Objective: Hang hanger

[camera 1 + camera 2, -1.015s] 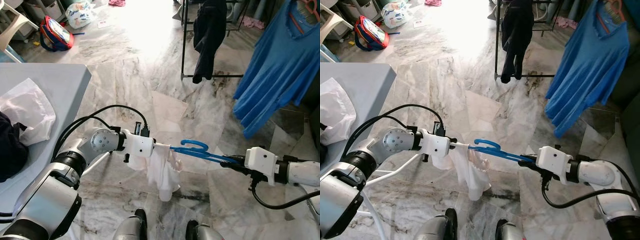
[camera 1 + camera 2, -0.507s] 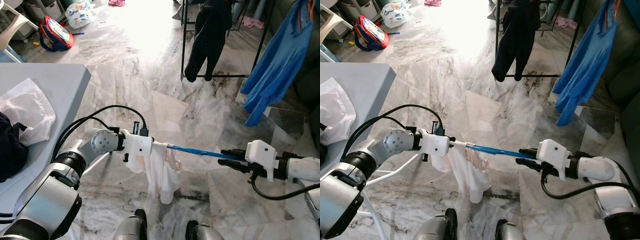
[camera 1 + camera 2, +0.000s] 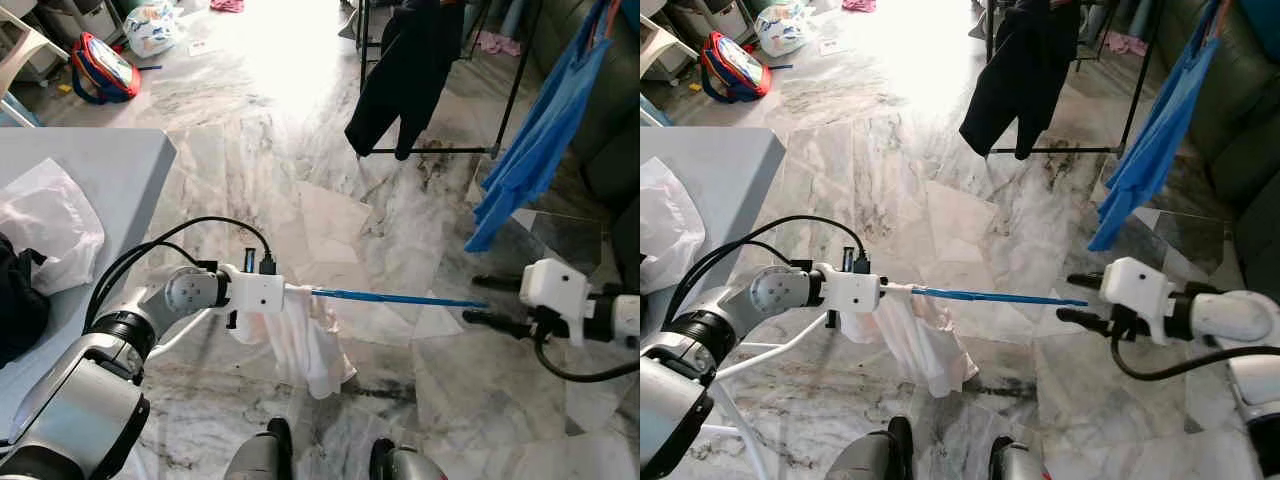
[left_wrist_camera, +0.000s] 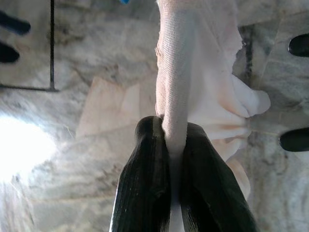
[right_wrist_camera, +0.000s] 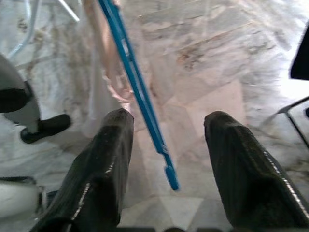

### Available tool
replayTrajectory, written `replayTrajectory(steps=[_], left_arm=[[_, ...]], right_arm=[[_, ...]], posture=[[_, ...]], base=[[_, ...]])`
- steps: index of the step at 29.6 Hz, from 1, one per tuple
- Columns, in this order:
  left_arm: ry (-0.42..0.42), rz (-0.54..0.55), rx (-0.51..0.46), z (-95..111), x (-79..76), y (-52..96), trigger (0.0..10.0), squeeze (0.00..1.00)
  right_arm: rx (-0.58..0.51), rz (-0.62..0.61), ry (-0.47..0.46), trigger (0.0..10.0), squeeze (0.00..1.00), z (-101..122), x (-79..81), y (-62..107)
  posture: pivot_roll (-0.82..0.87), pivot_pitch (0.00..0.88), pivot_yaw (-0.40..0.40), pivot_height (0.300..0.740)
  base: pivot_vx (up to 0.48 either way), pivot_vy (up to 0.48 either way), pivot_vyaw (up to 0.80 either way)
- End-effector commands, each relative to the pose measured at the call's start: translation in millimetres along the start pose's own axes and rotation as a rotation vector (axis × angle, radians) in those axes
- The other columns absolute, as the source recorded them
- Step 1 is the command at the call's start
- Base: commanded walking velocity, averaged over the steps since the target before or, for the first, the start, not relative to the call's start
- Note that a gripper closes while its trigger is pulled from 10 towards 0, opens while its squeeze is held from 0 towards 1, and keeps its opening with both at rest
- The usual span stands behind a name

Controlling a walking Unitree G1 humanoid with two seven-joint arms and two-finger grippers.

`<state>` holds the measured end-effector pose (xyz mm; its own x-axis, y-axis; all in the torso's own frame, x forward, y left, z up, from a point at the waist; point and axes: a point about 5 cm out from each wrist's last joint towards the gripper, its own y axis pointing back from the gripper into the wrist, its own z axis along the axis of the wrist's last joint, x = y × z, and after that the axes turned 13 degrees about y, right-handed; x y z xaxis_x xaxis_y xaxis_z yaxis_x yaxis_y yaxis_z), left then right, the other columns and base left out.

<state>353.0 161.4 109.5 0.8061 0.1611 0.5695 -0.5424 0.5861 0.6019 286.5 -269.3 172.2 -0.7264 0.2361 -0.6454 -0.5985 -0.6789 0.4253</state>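
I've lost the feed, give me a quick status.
Left gripper shut on white garment. Right gripper open, off blue hanger. Clothes rack ahead, unobstructed.

Both head views look forward and down from above onto the marble floor (image 3: 300, 130), taking in the counter (image 3: 90, 170) corner, both arms and the clothes rack (image 3: 1135, 75) ahead. The left wrist view sits very close behind its tool (image 4: 176, 140), facing white cloth (image 4: 193, 58). The right wrist view looks along its tool (image 5: 169, 130) at the blue hanger (image 5: 140, 96), also seen from the head.
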Motion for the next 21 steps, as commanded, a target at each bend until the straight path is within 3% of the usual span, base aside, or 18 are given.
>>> replayTrajectory(steps=[1,6,13,14,17,21], left_arm=[[0.057,0.042,0.016,-10,0.7,6.2,0.0,0.0],[0.18,0.141,-0.025,-12,6.0,8.7,0.0,0.0],[0.248,0.228,-0.055,-12,13.3,10.9,0.0,0.0],[0.295,0.279,-0.075,-11,18.1,12.7,0.0,0.0],[0.361,0.331,-0.109,-10,22.6,13.8,0.0,0.0],[0.384,0.345,-0.155,-4,25.5,12.6,0.0,0.0]], right_arm=[[0.001,-0.048,0.032,10.0,1.0,6,-10.2,5.0],[-0.016,-0.225,0.025,10.0,1.0,10,-20.1,2.6],[-0.084,-0.401,-0.039,10.0,1.0,15,-16.0,-5.7],[-0.125,-0.482,-0.09,10.0,1.0,19,-14.9,-9.8],[-0.146,-0.572,-0.151,10.0,1.0,20,-12.7,-15.0],[-0.113,-0.653,-0.239,10.0,1.0,12,-6.7,-25.3]], posture=[[-0.02,0.239,0.053,0.74],[-0.02,0.235,0.051,0.74],[-0.01,0.232,0.051,0.74],[-0.01,0.231,0.053,0.74],[-0.01,0.233,0.053,0.74],[0.0,0.236,0.051,0.74]], base=[[0.0,0.0,0.0],[0.0,0.0,0.0],[0.0,0.0,0.0],[0.0,0.0,0.0],[0.0,0.0,0.0],[0.0,0.0,0.0]])
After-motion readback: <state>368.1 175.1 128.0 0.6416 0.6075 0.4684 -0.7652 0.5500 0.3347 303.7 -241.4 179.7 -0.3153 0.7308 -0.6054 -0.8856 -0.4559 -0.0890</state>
